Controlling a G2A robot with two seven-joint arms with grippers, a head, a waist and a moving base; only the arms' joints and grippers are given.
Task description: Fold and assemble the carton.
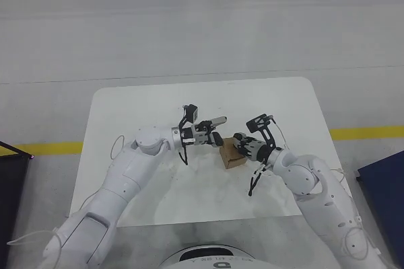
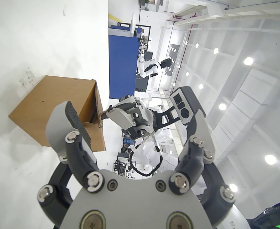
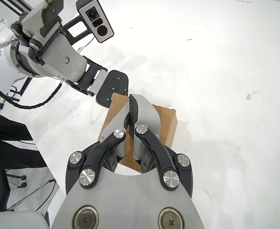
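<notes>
Item 1, floor off the table's left edge: black frame point(image 1: 3, 175) and yellow line point(image 1: 50, 148). The table point(image 1: 141, 114) is a white top with rounded corners

Item 2, left arm point(image 1: 121, 181): runs from the near-left side up to a bent elbow, with the forearm level across the table's middle, pointing at the carton. The left gripper point(image 1: 217, 131) has its fingers spread wide. The dark lower finger point(image 3: 113, 88) sits against a corner of the carton, and the upper finger point(image 3: 50, 5) stands raised, apart from it

Item 3, carton point(image 1: 230, 158): small and brown, lying on the table a little right of centre, between the two grippers. One end is open, and a ragged flap point(image 2: 94, 127) there faces the left gripper. The carton is well apart from every table edge, with bare white top beyond it to the far edge and on both sides

Item 4, right gripper point(image 3: 131, 103): directly over the carton, pads pressed together, pinching the edge of the flap. The right arm point(image 1: 316, 188) slants in from the near-right corner, with the elbow near the table's right edge

Item 5, floor off the right edge: blue panel point(image 1: 397, 181), close beside the table
</notes>
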